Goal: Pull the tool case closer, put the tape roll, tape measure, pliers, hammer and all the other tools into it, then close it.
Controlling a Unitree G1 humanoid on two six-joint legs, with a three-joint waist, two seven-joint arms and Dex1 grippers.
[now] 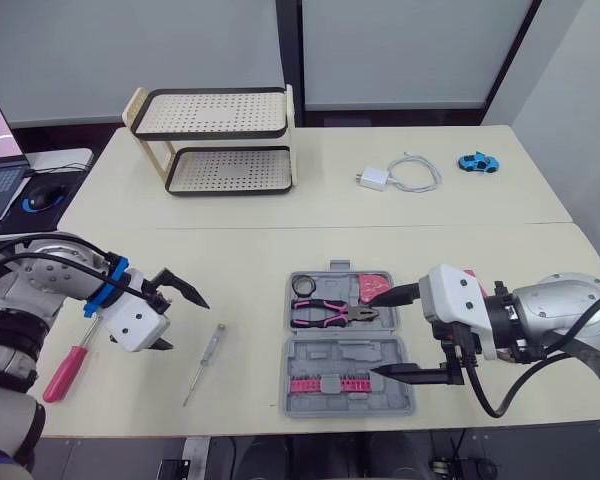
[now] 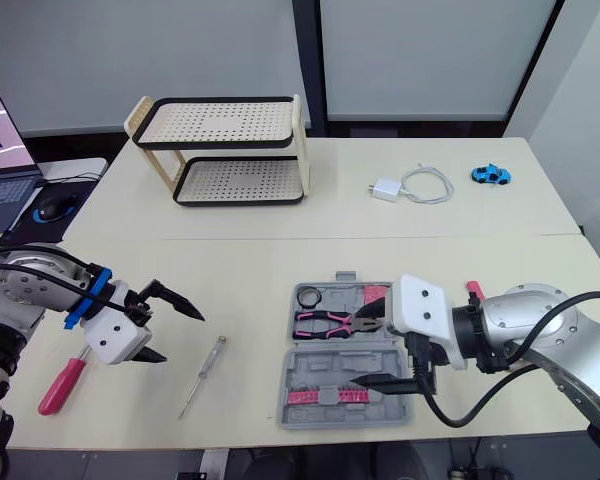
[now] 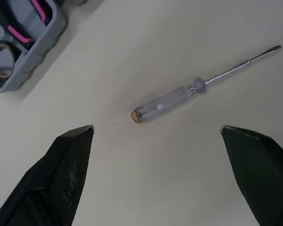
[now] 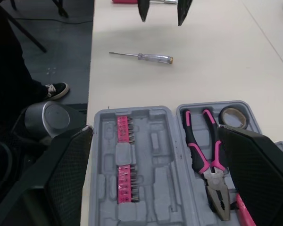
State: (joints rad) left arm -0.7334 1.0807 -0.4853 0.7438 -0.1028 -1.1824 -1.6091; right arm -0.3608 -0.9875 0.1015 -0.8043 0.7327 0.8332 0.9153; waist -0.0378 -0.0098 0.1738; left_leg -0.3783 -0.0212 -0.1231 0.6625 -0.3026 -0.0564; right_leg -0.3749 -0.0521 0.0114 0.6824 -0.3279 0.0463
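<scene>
Open tool case (image 1: 392, 396): tape roll (image 1: 303, 286), pliers (image 1: 325, 313), pink bits (image 1: 328, 384) inside | left gripper (image 1: 188, 325), right gripper (image 1: 373, 336): fingers apart, empty.

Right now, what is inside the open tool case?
I see pliers, a tape roll, a pink item and pink bits. The right gripper hides part of that pink item.

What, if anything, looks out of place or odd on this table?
Nothing is spilled or broken. Three tools lie outside the open tool case: a clear-handled screwdriver to its left, a red-handled screwdriver near the left edge of the table, and a red-handled tool partly hidden behind the right arm. The pliers and tape roll sit in the case.
</scene>
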